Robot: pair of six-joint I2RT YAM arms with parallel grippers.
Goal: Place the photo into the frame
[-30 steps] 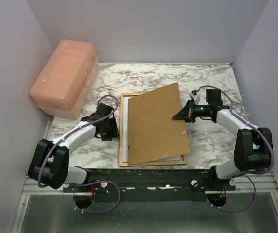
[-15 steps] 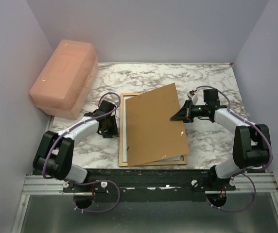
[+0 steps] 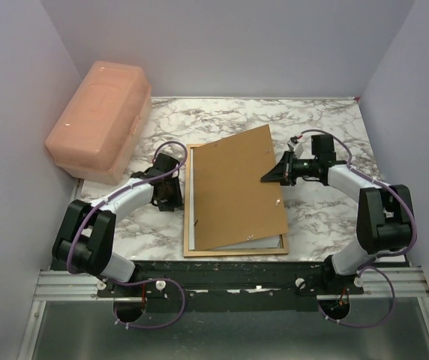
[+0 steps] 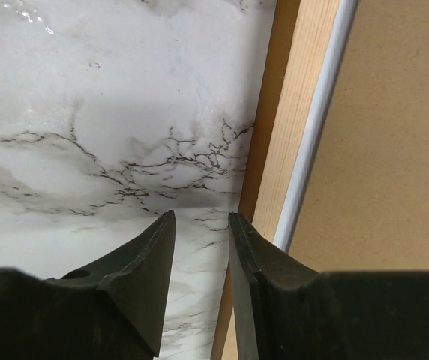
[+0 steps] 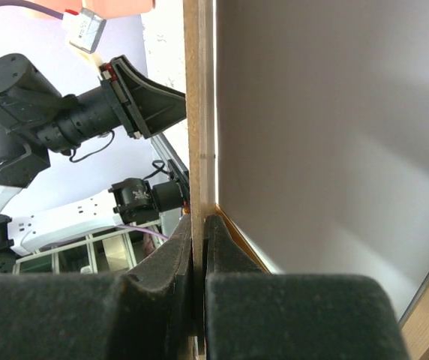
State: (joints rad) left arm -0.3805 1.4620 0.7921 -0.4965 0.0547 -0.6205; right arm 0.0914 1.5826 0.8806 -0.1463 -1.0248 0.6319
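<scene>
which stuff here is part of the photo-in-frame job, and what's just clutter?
Job:
- frame, flat on the table
- backing board, askew over the frame, its edge pinched by the right gripper
- left gripper, open beside the frame
- photo: not clearly in view

Lying about:
- pink box, back left

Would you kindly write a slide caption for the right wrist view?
Right hand shut on the rim of the brown backing board, seen edge-on.

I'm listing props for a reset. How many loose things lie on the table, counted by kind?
plastic box: 1
wooden frame: 1
backing board: 1
white sheet inside the frame, mostly covered: 1
Total: 4
</scene>
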